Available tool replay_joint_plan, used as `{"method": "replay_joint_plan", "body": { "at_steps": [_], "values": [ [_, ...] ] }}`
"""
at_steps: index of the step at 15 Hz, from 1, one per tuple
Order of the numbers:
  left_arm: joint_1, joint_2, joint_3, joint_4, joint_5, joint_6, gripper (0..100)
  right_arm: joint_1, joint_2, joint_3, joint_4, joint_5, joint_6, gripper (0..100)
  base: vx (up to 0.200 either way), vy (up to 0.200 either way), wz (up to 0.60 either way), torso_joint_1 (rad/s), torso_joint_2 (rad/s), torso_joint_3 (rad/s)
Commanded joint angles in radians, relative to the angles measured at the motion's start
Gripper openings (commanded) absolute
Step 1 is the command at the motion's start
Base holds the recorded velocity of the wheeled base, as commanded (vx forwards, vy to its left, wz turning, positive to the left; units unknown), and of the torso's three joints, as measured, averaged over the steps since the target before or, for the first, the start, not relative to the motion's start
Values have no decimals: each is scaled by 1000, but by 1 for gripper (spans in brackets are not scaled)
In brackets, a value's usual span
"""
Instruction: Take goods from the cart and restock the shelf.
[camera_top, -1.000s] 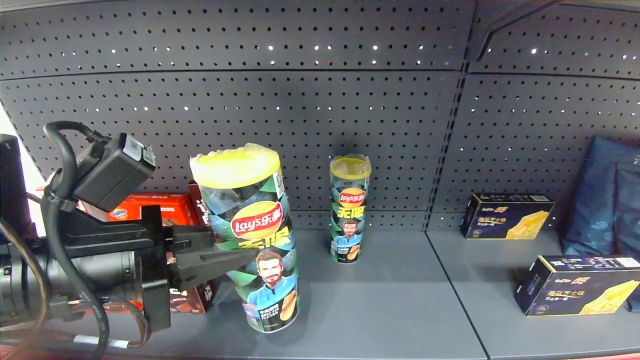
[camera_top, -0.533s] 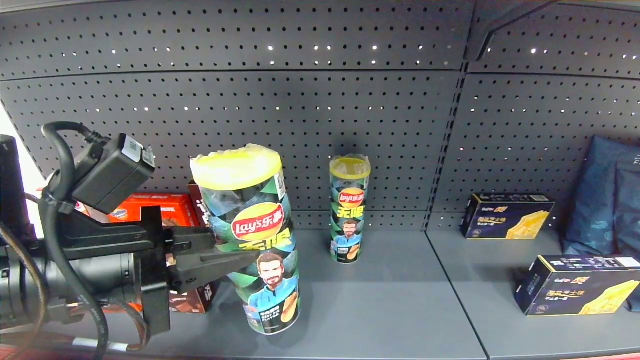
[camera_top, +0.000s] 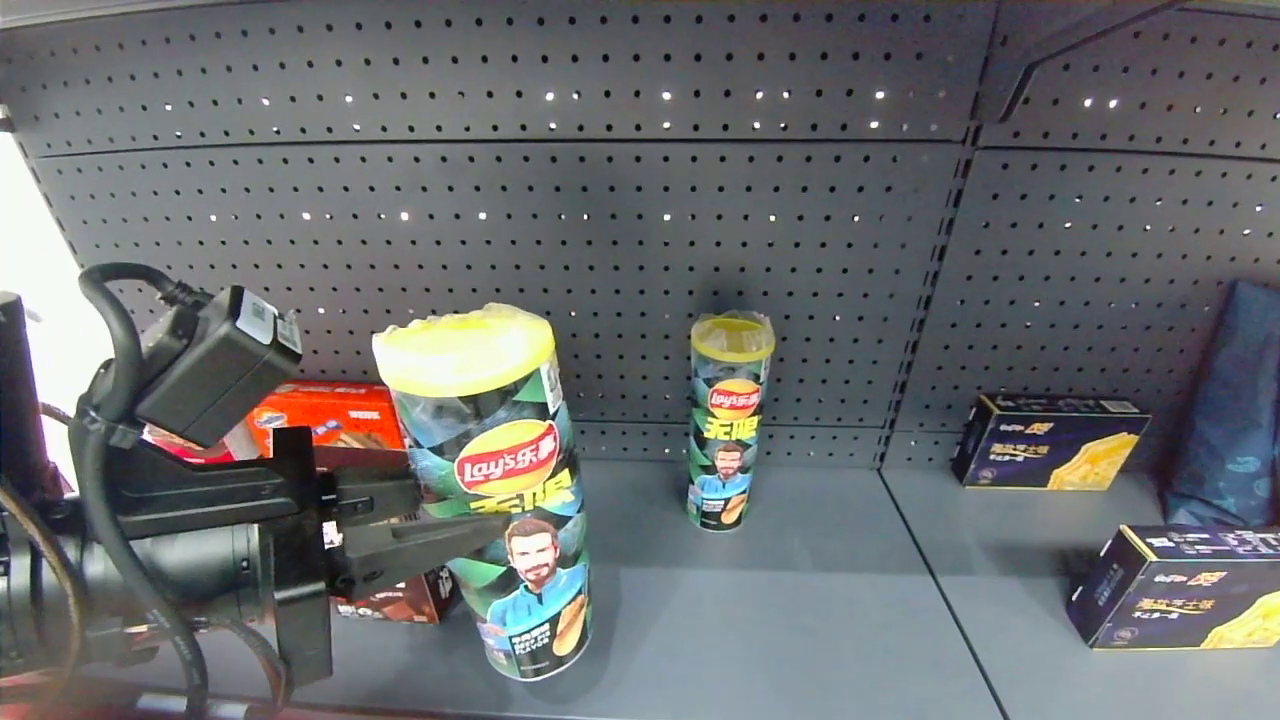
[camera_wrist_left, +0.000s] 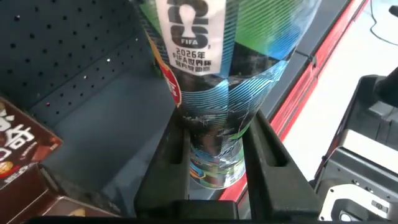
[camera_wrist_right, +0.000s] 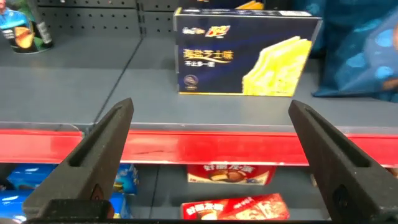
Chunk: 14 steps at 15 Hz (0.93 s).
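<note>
A tall chips can (camera_top: 480, 490) with a yellow lid is held upright in the air over the front left of the grey shelf (camera_top: 800, 620). My left gripper (camera_top: 440, 520) comes in from the left and is shut on the can's lower half. In the left wrist view the can (camera_wrist_left: 217, 93) sits between both fingers (camera_wrist_left: 171, 149), its base in the air. A second, smaller-looking chips can (camera_top: 730, 420) stands farther back against the pegboard. My right gripper (camera_wrist_right: 214, 162) is open with nothing in it, level with the shelf's red front edge (camera_wrist_right: 217, 146).
An orange box (camera_top: 320, 415) and a brown box (camera_top: 395, 600) lie left of the held can. Two dark blue boxes (camera_top: 1050, 440) (camera_top: 1180, 590) and a blue bag (camera_top: 1230, 400) fill the right bay. Bare shelf lies between the cans and the boxes. Goods (camera_wrist_right: 230, 208) sit on the lower shelf.
The whole head view has shifted, so the camera moved. The left gripper stays shut on the can, which now sits slightly farther left of the back can.
</note>
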Motion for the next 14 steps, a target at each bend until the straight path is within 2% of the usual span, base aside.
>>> {"method": "replay_joint_plan", "body": {
  "at_steps": [1, 3, 4, 5, 6, 8, 9, 11, 14],
  "values": [
    [1, -3, 6, -3, 0, 0, 0, -6, 30, 0, -1, 1, -9, 100, 0, 0, 0, 0, 0, 0],
    [-1, -13, 20, 5, -3, -3, 0, -9, 28, 0, -6, -6, 6, 100, 0, 0, 0, 0, 0, 0],
    [12, -16, 29, 5, -4, -9, 0, -9, 50, -83, -26, -57, 90, 100, 0, 0, 0, 0, 0, 0],
    [15, -16, 37, 1, -6, -11, 0, -1, 289, -397, -18, -77, 259, 100, 0, 0, 0, 0, 0, 0],
    [15, -15, 40, -6, -6, -12, 0, 8, 380, -466, -6, -66, 316, 100, 0, 0, 0, 0, 0, 0],
    [16, -15, 59, -10, -6, -11, 0, 38, 396, -425, 43, 61, 23, 100, 0, 0, 0, 0, 0, 0],
    [16, -16, 60, -10, -6, -11, 0, 48, 401, -419, 45, 76, 14, 100, 0, 0, 0, 0, 0, 0],
    [32, -16, 69, -9, -6, -11, 0, 94, 510, -454, 48, 176, -34, 100, 0, 0, 0, 0, 0, 0],
    [33, -16, 80, -7, -6, -12, 0, 172, 722, -574, 7, 193, -69, 100, 0, 0, 0, 0, 0, 0]
  ]
}}
